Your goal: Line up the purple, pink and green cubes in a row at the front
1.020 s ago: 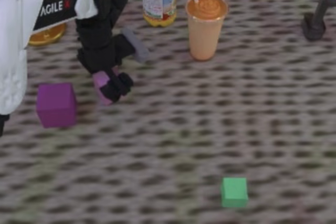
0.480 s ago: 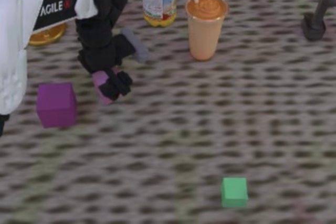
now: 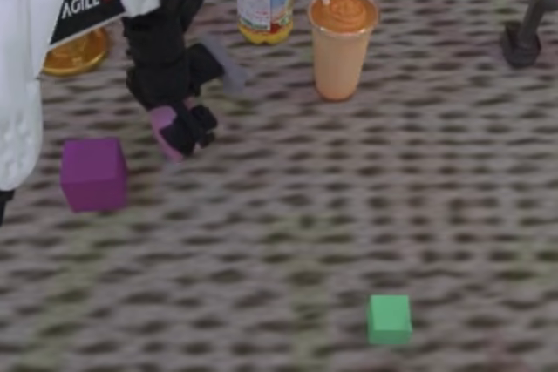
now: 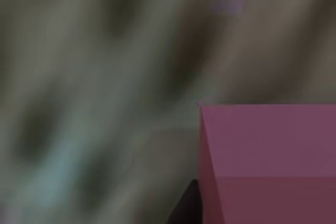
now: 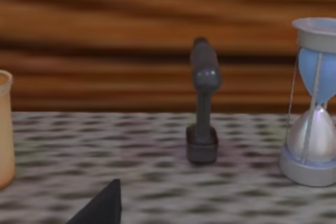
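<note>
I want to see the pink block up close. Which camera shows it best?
The left wrist view: the pink cube fills a big corner of the picture, with flat faces and a sharp edge. The top view shows only a sliver of it, mostly hidden by the left gripper holding it. The right wrist view doesn't show it.

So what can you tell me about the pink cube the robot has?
The pink cube is a plain, matte, pale pink-lilac block with flat faces and sharp edges. The left end effector is closed on it, with black fingers against its sides, so in the top view only part of it peeks out. It sits at the table's back left, right of the larger purple cube. The left wrist view shows its smooth faces close up. Whether it rests on the cloth or is lifted off, I cannot tell.
</note>
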